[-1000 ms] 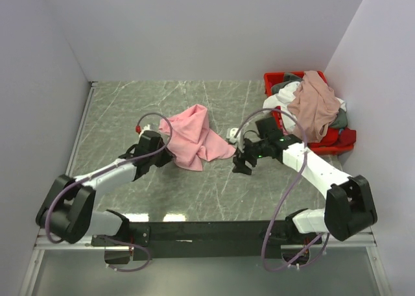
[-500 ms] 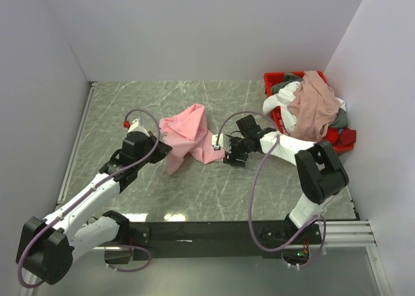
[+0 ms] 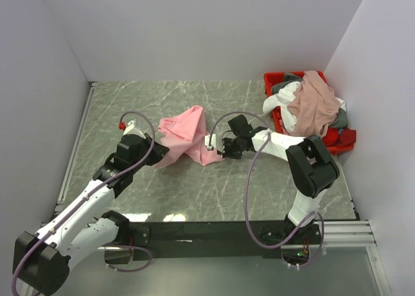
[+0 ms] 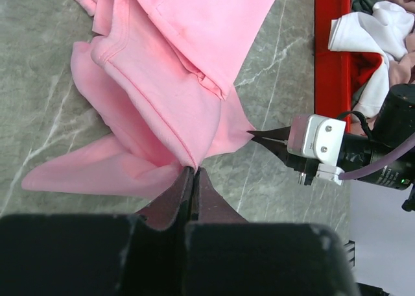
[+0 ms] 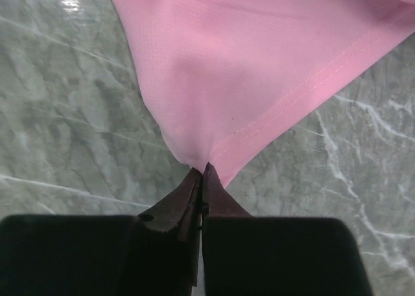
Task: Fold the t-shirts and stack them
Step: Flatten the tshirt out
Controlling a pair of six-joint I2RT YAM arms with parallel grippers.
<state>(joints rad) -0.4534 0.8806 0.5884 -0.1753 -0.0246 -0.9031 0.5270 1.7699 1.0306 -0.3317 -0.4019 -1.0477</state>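
Observation:
A light pink t-shirt (image 3: 185,135) lies crumpled on the marble table (image 3: 117,108), near its middle. My left gripper (image 3: 154,155) is shut on the shirt's lower left edge; the left wrist view shows its jaws (image 4: 192,170) pinching a fold of the pink cloth (image 4: 175,82). At the shirt's lower right corner my right gripper (image 3: 219,150) is shut on the hem, and the right wrist view has its tips (image 5: 204,170) clamped on the pink fabric (image 5: 259,62). More t-shirts fill the bin: dusty rose (image 3: 314,104), white (image 3: 279,103), grey (image 3: 288,85) and red (image 3: 340,137).
A red plastic bin (image 3: 269,82) stands at the back right against the wall, and its rim (image 4: 331,56) also shows in the left wrist view. White walls close in the table on three sides. Both arm bases sit along the near edge.
My right gripper moved left to the shirt's corner and closed on it. The left arm rose, lifting the shirt's left edge with it.

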